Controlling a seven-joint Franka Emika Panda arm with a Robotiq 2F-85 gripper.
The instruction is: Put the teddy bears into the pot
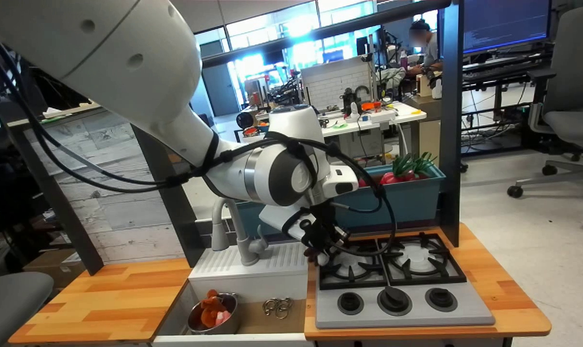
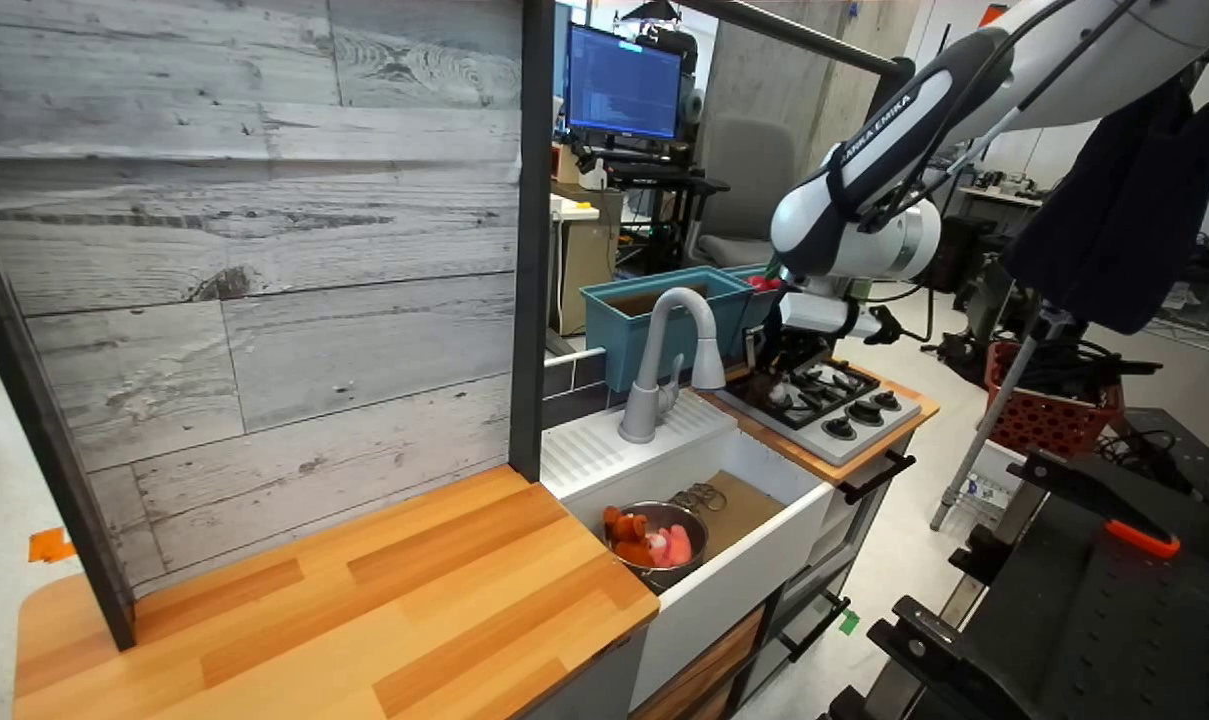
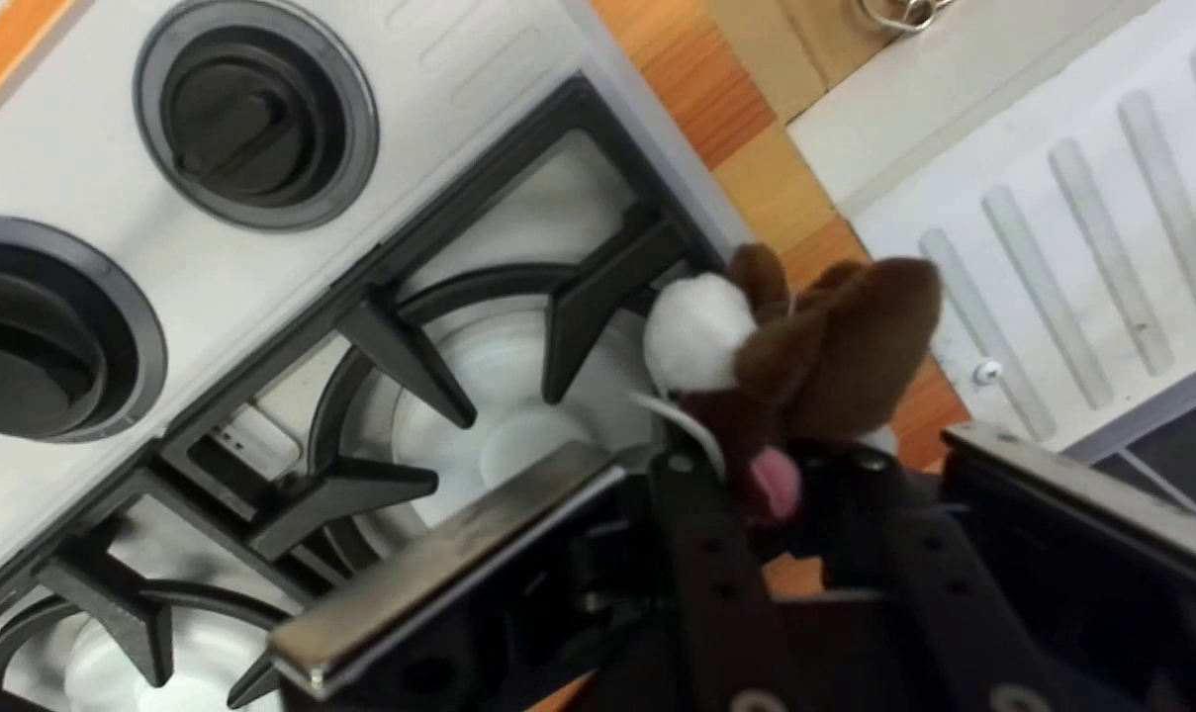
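Note:
The small round silver pot (image 1: 234,319) sits in the sink at the near left side; it also shows in an exterior view (image 2: 699,548). Inside it lie a red-orange teddy bear (image 1: 211,308) and a pink soft lump (image 2: 671,547), touching each other. My gripper (image 3: 771,470) is over the sink-side edge of the stove, pointing down. It is shut on a brown plush toy (image 3: 865,346) with a white round part and a pink bit between the fingers. In both exterior views the toy shows only as a small dark lump under the gripper. Whether it touches the stove is unclear.
The grey faucet (image 1: 245,246) stands behind the sink, between my gripper and the pot's side. Metal rings (image 1: 277,307) lie on the sink floor beside the pot. The stove (image 1: 402,306) has raised black grates. A blue planter (image 1: 392,207) stands behind it.

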